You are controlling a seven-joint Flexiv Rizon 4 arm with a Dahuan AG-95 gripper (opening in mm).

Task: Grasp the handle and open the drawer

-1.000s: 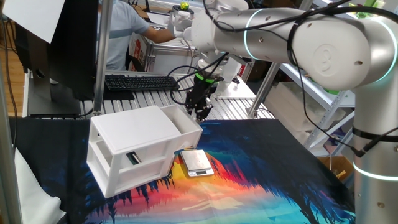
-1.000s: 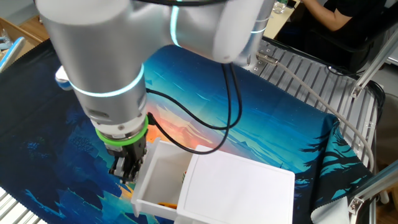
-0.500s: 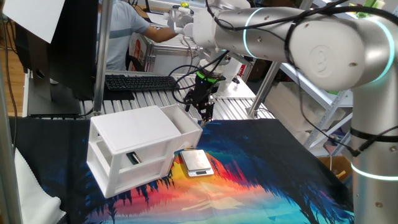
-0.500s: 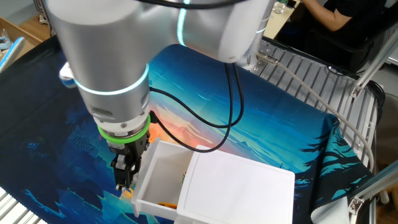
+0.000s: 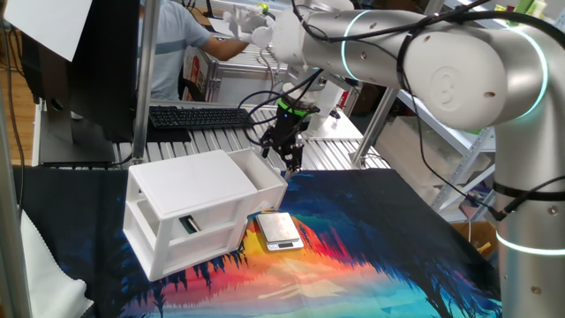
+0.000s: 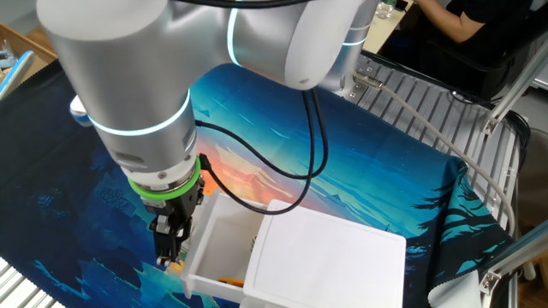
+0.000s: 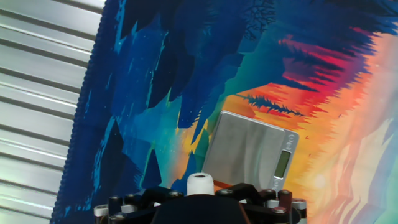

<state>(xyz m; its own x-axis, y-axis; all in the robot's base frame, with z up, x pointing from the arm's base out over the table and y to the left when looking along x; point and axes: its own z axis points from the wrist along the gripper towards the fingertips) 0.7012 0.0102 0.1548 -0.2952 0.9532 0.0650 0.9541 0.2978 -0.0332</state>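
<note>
Drawer (image 6: 224, 250) one, pulled out; handle (image 7: 200, 184) one; scale (image 5: 279, 230) one

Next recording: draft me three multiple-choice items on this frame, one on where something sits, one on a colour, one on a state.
1. Where does the scale lie?
A. On the mat in front of the cabinet
B. Inside the drawer
C. On top of the cabinet

2. What colour is the cabinet?
A. Black
B. White
C. Red

3. How does the upper drawer stand?
A. Pushed fully in
B. Lifted out onto the mat
C. Pulled partway out

Key: 1 A, it lies flat on the mat by the cabinet's lower front. 2 B, its shell and both tiers are white. 3 C, its open tray sticks out past the cabinet top, next to the hand.
</note>
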